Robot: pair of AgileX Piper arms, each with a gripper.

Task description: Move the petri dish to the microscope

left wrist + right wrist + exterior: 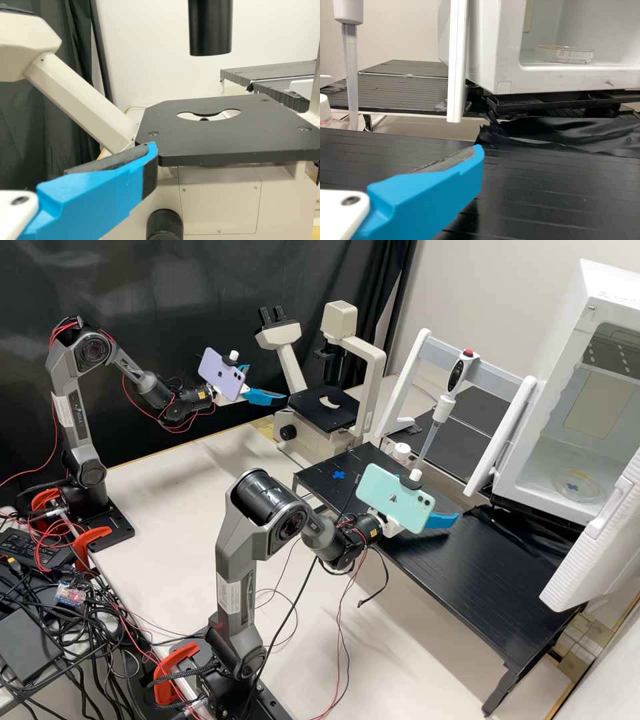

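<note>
White chamber point(557, 373), high view: petri dish point(577, 485) on its floor. Left gripper point(268, 383) released, near microscope point(365, 373); right gripper point(441, 520) released, above black platform point(467, 573). Left wrist view: black stage point(225, 142), cut-out centre. Right wrist view: dish inside chamber.

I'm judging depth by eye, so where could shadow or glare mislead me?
High view: soft shadows cross the pale bench; the clear petri dish blends into the pale chamber floor. Right wrist view: streaky glare on the crumpled black sheet. Left wrist view: microscope stage without strong glare.
</note>
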